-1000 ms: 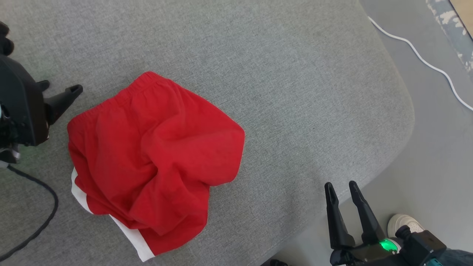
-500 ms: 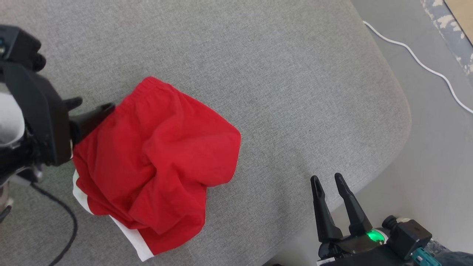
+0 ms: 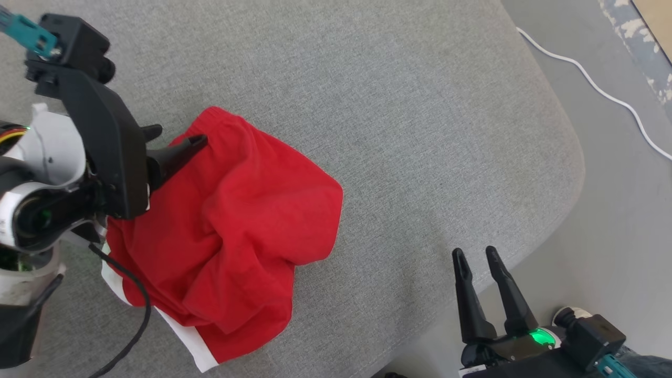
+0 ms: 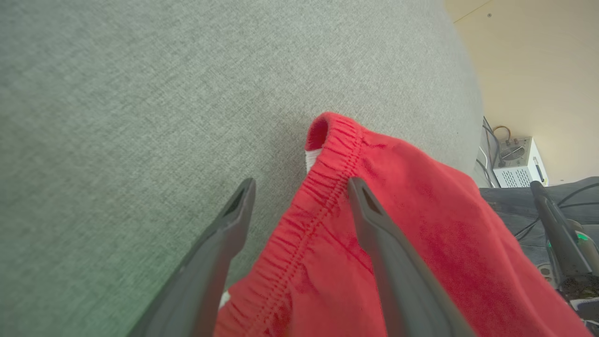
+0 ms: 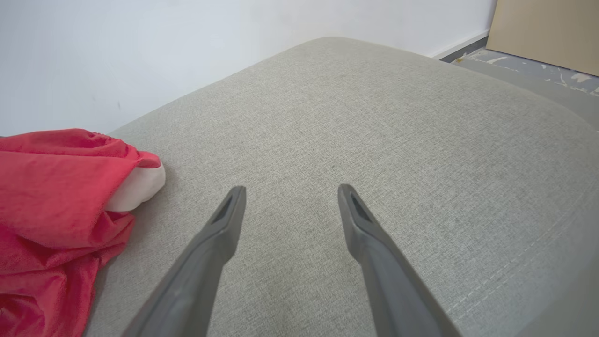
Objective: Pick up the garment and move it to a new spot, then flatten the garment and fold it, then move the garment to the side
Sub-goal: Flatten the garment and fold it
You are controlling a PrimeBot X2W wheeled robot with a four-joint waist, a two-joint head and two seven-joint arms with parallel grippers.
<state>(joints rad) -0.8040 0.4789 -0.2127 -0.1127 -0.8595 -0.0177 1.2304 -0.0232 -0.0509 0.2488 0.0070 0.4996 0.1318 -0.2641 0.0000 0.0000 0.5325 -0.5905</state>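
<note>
The left fingers (image 4: 369, 224) are spread wide and nothing is gripped yet. The elastic waistband (image 4: 323, 187) of the red shorts (image 3: 226, 220) is straddled, with one finger over the cloth and the other over the bare grey cushion (image 3: 420, 131). Whether the cloth is actually touched can't be told.

For a decent pickup, the tips should probably be lowered until the gathered band is seated properly between them. Then they should be closed on the thick elastic rather than the thin loose cloth beside it, otherwise the grip will likely be lost on the lift. The cushion cover shouldn't get pinched along with it.

The shorts are found crumpled on the left part of the cushion, with white trim (image 3: 186, 336) shown at the near hem. The right fingers (image 3: 506, 294) are also held apart and empty, parked by the cushion's front edge, well apart from the shorts.

Counted up: one pair of shorts, two sets of fingers, one cushion, and one white cable (image 3: 593, 79) on the floor.
</note>
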